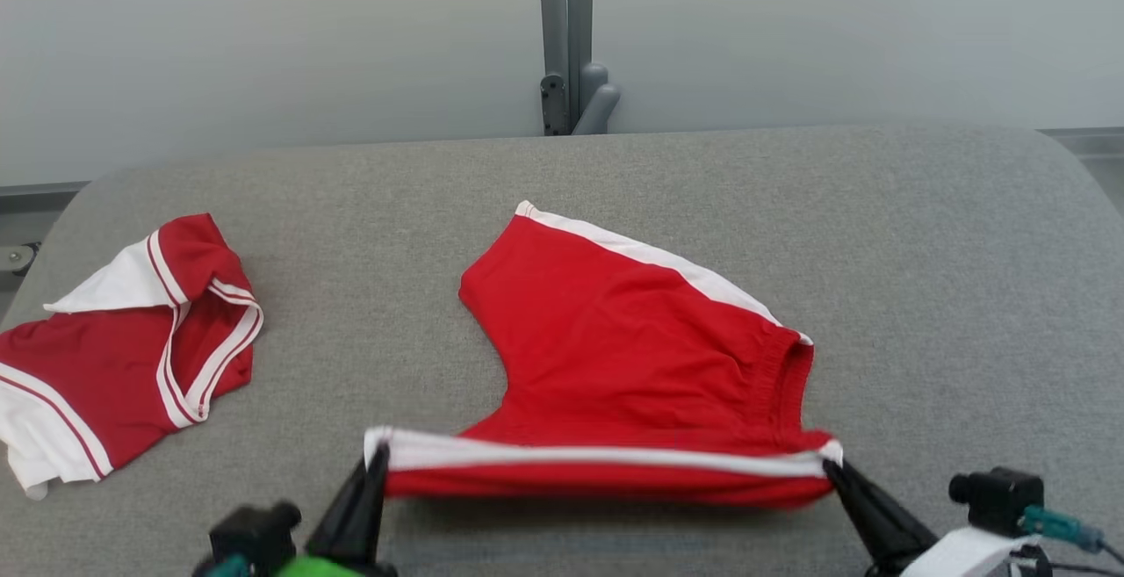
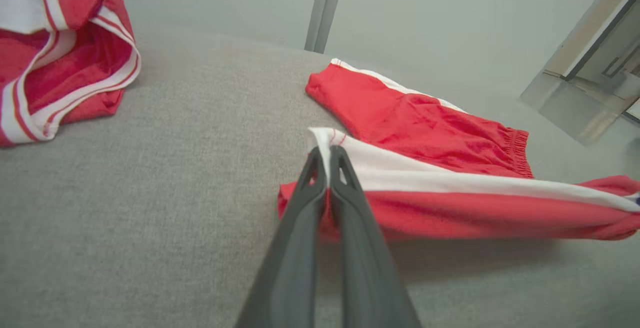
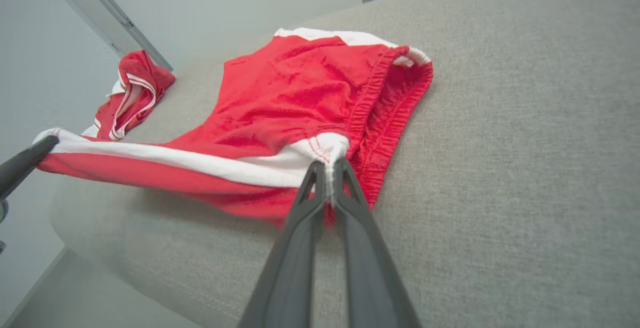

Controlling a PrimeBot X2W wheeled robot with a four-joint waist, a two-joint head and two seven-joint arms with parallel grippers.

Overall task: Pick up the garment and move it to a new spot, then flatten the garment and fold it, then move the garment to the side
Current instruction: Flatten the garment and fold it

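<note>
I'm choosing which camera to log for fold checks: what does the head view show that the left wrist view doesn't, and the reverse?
Head view: the lifted striped edge of the red shorts stretched end to end between the left gripper and the right gripper, the rest lying on the grey table. Left wrist view: close up, the left gripper's fingers pressed together on the white corner, plus a metal-framed panel at the right. Both: the shorts, the second red-and-white garment to the left, the table and the grey post.
</note>
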